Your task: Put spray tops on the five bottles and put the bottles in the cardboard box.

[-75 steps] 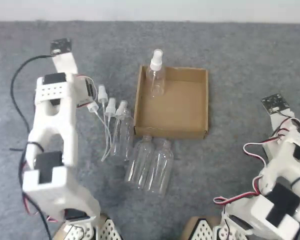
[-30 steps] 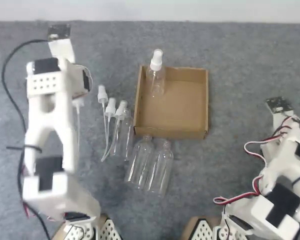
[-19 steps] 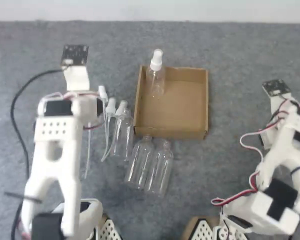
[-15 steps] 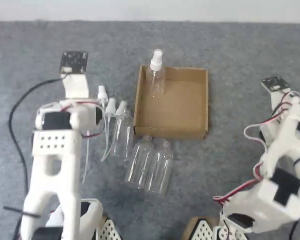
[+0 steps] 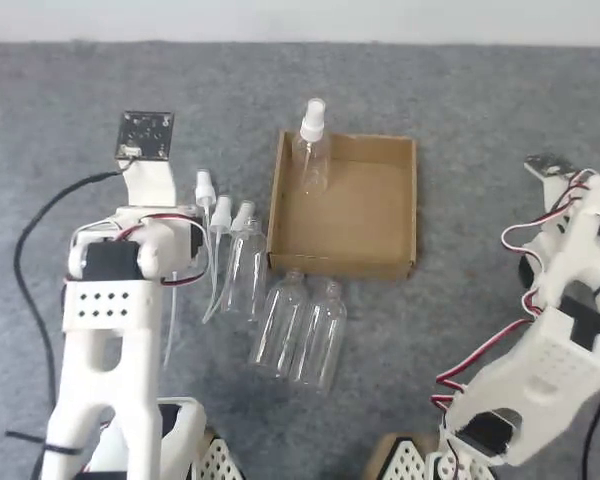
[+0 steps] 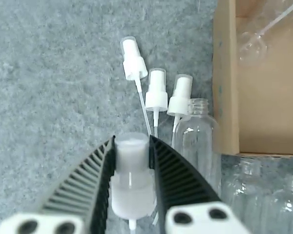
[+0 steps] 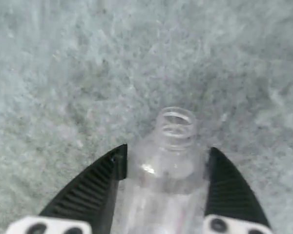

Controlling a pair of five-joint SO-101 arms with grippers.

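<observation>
left gripper (image 6: 132,142): well left of the cardboard box (image 5: 342,264), ribbed black fingers pinched on a white plastic spray top (image 6: 132,185); most of its tube is cut off
loose spray tops (image 5: 220,213): three, white with thin tubes, lying left of the box, heads toward its far side
open bottles (image 5: 302,330): clear plastic, one just left of the box's near corner, two against its near wall, necks pointing at the box
capped bottle (image 5: 312,150): in the box's far-left corner, can't tell if it's upright or leaning
right gripper (image 7: 167,151): well right of the box over fuzzy grey carpet (image 5: 460,100), fingers closing around a clear uncapped bottle (image 7: 175,127); its base is hidden
</observation>
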